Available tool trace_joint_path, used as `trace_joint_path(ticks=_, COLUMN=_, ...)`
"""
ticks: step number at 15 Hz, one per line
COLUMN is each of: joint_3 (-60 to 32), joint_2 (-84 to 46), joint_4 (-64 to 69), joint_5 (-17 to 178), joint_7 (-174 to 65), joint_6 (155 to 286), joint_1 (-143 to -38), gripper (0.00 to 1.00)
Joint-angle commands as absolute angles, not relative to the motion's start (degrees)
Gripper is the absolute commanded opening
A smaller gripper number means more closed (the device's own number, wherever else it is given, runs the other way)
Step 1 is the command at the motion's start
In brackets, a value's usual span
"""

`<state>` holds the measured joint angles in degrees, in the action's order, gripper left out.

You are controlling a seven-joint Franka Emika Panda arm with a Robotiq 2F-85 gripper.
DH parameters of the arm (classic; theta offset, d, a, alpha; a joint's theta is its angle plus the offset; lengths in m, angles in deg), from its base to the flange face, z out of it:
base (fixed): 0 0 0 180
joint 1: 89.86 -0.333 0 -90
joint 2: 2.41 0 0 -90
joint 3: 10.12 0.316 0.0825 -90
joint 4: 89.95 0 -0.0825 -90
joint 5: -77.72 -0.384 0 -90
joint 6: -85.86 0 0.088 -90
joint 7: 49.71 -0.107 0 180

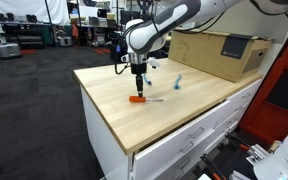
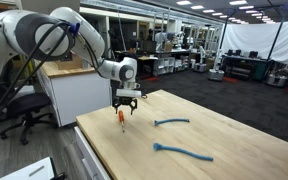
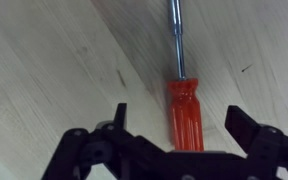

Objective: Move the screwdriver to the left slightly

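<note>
Pale wooden tabletop (image 1: 114, 110) stands in an open lab with dark carpet. On it lies the screwdriver (image 1: 139, 99), its orange handle (image 3: 184, 110) to the left and its thin shaft pointing right in an exterior view. Directly above the screwdriver hangs the gripper (image 1: 137, 72), clear of it. In the wrist view its jaws are spread wide, 1 on each side of the handle, touching nothing. Right of the screwdriver lie 2 curved light-blue pieces (image 2: 171, 122), and farther right a cardboard box (image 1: 219, 52).

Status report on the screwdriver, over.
Gripper open, hovering over wooden table. Orange-handled screwdriver with thin silvery shaft lies flat below, ungrasped. Light-blue plastic pieces well clear.
</note>
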<state>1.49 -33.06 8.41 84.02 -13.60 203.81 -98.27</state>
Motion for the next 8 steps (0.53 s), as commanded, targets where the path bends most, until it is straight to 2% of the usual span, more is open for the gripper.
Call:
trace_joint_path(ticks=1, joint_3=1.97, joint_2=-27.9, joint_4=12.41, joint_5=83.91, joint_7=-10.65, joint_6=205.57, joint_1=-96.15, gripper=1.0)
trace_joint_path(ticks=8, joint_3=2.15, joint_2=-20.1, joint_4=18.31, joint_5=79.88, joint_7=-4.8, joint_6=210.77, joint_1=-93.66, gripper=1.0)
